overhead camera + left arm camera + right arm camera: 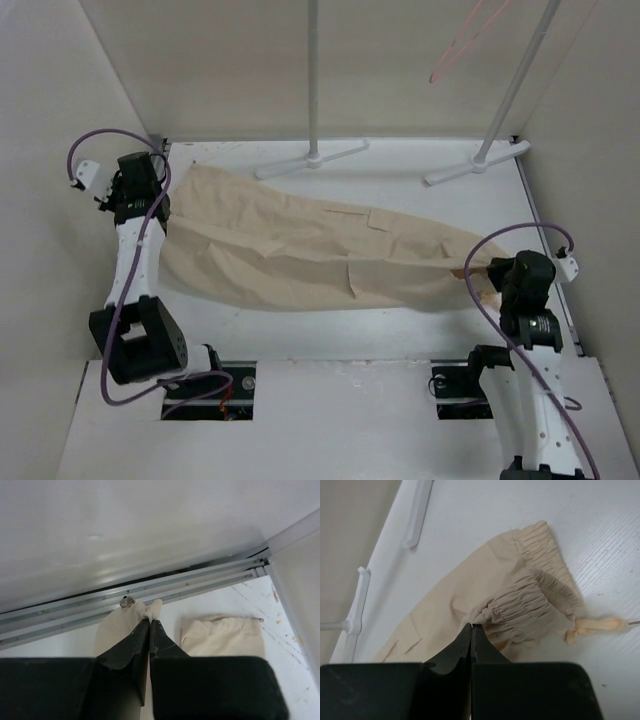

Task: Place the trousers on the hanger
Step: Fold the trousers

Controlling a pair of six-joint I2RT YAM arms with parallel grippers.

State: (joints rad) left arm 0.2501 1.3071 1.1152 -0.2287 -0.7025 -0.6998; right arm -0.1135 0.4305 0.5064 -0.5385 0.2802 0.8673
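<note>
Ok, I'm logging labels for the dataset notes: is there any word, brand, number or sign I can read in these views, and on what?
None: no text can be read in any view.
The trousers, the hanger, the rack poles and the table show no lettering, label or number.

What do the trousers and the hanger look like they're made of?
Trousers: soft matte woven cloth, probably cotton; it creases, and one end is gathered on elastic.
Hanger: thin pink rod, likely plastic or coated wire; too small to tell.
</note>
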